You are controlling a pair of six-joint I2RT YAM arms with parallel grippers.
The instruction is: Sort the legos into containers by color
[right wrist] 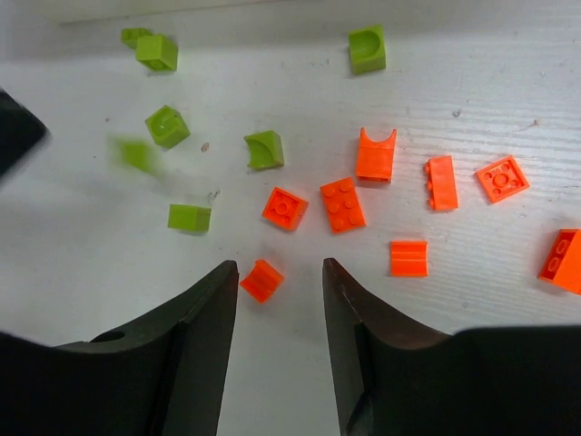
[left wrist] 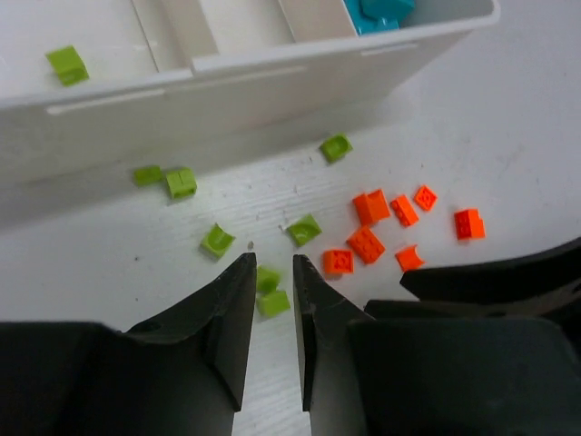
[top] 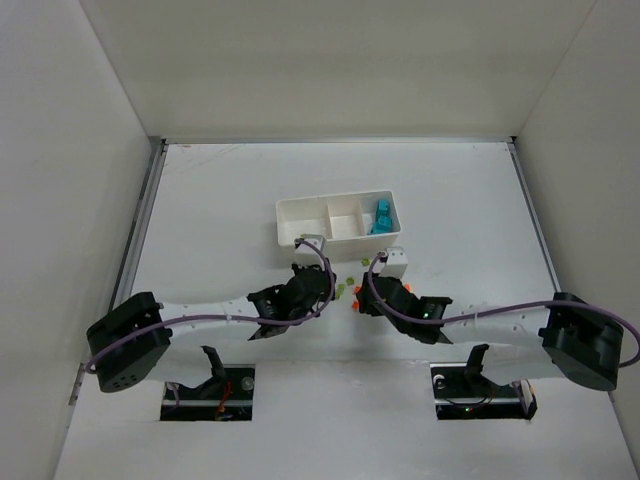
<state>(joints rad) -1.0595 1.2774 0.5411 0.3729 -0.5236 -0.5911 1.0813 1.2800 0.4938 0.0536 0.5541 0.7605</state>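
The white three-compartment tray (top: 300,212) stands mid-table, with teal legos (top: 383,217) in its right compartment and one green lego (left wrist: 68,65) in its left. Loose green legos (left wrist: 218,240) and orange legos (right wrist: 343,203) lie scattered on the table in front of it. My left gripper (left wrist: 272,263) has its jaws drawn nearly together. Two green legos (left wrist: 273,303) show in the narrow slit, and neither one spans it. My right gripper (right wrist: 280,265) is open over the orange group, and one orange lego (right wrist: 261,280) lies loose between its tips near the left finger. One green lego (right wrist: 136,153) is blurred.
The two grippers (top: 345,295) face each other closely over the small pile, just in front of the tray's near wall (left wrist: 227,91). Enclosure walls ring the table, with a metal rail (top: 140,230) along the left edge. The arm bases (top: 210,385) sit at the left and right sides.
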